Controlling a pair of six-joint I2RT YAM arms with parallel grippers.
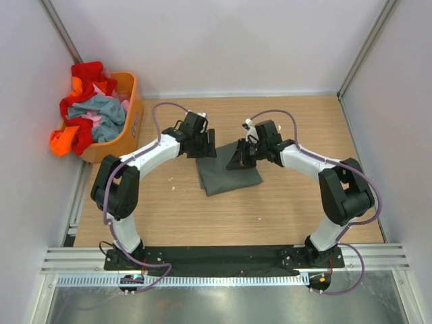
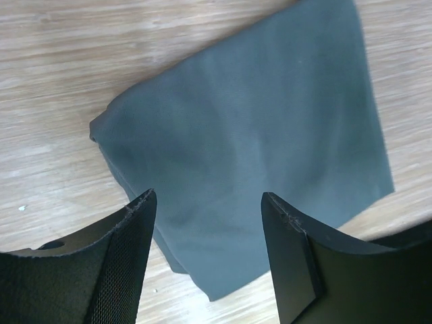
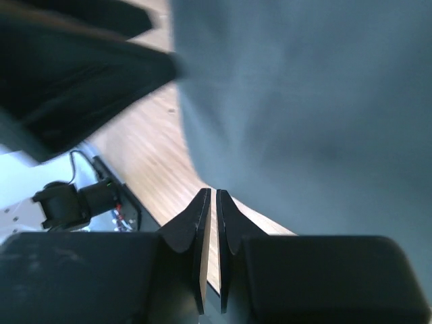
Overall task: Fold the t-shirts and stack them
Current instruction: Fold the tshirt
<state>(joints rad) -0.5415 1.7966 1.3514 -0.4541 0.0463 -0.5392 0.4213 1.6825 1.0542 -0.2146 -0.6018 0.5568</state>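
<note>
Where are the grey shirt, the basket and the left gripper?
grey shirt (image 1: 226, 174): top view, middle of the folded cloth.
basket (image 1: 131, 121): top view, its right wall.
left gripper (image 2: 208, 199): left wrist view, midway between fingertips.

A plain dark grey t-shirt (image 1: 226, 177) is being seen folded into a flat, roughly rectangular packet, lying near the centre of the wooden table (image 1: 304, 216), askew to its edges. The other t-shirts (image 1: 94, 108) are being held as a crumpled heap in the orange basket (image 1: 131, 115) at ten o'clock: a red shirt (image 1: 84, 73) on top, a blue-grey shirt (image 1: 101, 111) mid-heap, a pink shirt (image 1: 88, 123) beside it, an orange shirt (image 1: 61, 142) hanging over the rim at eight o'clock.
</note>
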